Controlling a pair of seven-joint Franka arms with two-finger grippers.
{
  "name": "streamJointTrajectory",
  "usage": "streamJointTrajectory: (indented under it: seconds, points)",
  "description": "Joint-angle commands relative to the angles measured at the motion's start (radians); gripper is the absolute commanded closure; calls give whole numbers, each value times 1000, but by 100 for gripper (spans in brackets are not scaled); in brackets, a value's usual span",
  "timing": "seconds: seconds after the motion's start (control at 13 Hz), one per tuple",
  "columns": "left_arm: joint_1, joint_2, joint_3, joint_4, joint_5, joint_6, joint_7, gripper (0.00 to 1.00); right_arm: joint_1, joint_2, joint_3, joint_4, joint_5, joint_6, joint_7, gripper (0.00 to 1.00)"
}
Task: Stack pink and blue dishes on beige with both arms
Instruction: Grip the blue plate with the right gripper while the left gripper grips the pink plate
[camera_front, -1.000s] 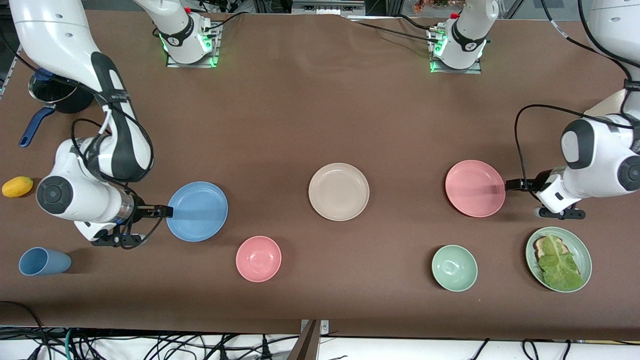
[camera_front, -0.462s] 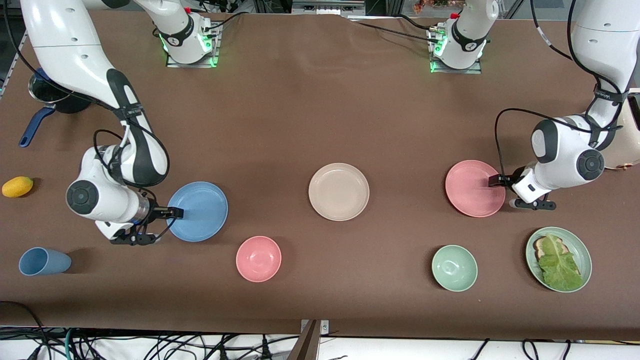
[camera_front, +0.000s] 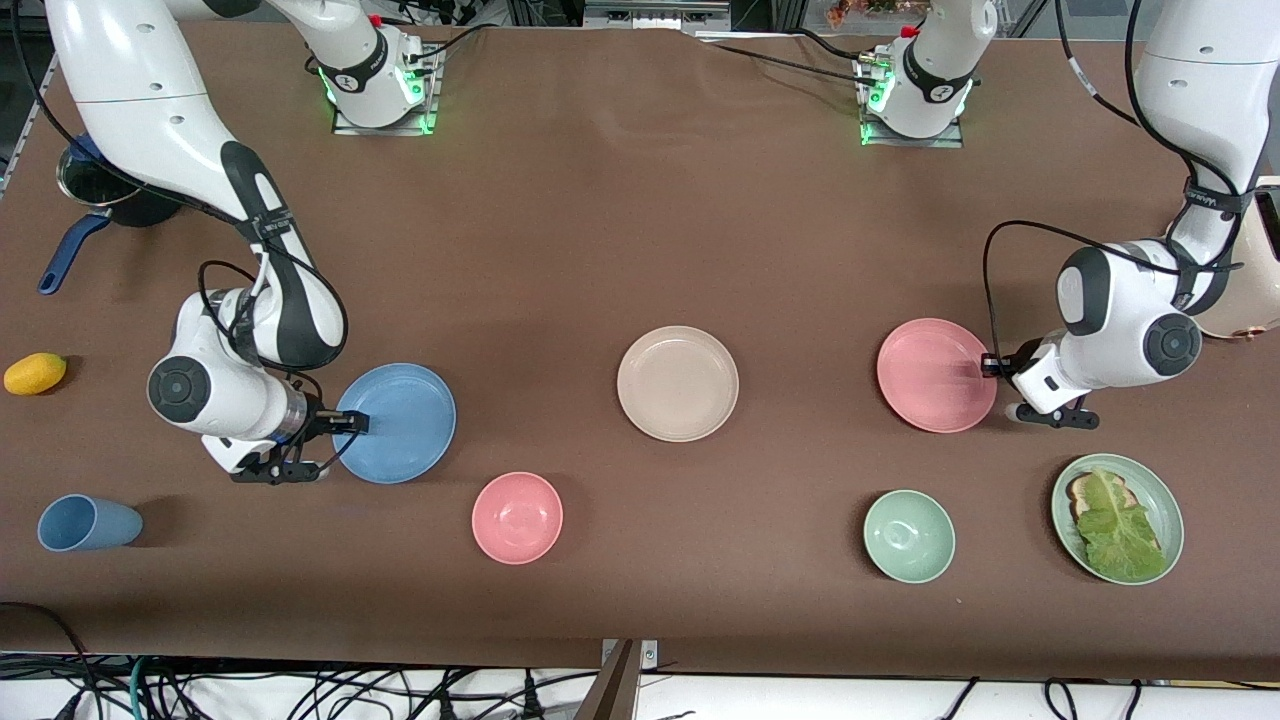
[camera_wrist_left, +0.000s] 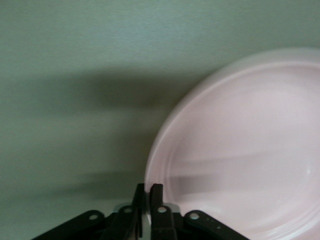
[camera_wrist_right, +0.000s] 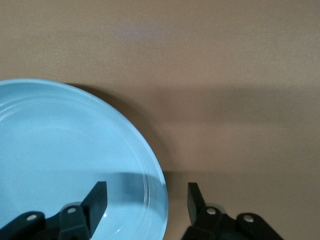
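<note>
Nothing stacked yet. Beige plate (camera_front: 677, 383) bare at table centre. Pink plate (camera_front: 936, 375) pinched at rim by left gripper (camera_front: 988, 367). Right gripper (camera_front: 352, 422) spread astride blue plate (camera_front: 395, 422) rim, not yet clamped. Both lifts, both placements left.

Robot lab, bolted arm bases (camera_front: 380, 85), loose cables (camera_front: 300, 690), brown table (camera_front: 640, 220)

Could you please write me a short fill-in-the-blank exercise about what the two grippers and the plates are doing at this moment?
1. The left gripper is shut on the rim of the ____ plate.
2. The right gripper straddles the rim of the ____ plate with its jaws apart.
3. The beige plate has ____ stacked on it.
4. The green bowl lies ____ to the front camera than the pink plate.

Missing words: pink; blue; nothing; nearer
</note>
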Motion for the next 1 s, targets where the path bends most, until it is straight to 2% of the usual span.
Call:
streamJointTrajectory:
  seconds: [0.0,0.31,0.46,0.77,0.92]
  points:
    - [-29,23,-2,100,5,-141,-31,100,-8,-16,6,-28,-5,15,-10,34]
    - [-87,15,-16,235,-79,-351,-129,100,-14,-15,6,-31,-5,16,-16,47]
    - [-130,15,-20,310,-160,-439,-194,100,-16,-15,6,-31,-5,16,-16,53]
    - [-219,23,-62,378,-263,-462,-375,100,-20,-15,6,-31,-3,18,-42,71]
    - [-302,35,-62,390,-274,-442,-401,100,-28,-15,7,-31,-5,18,-45,80]
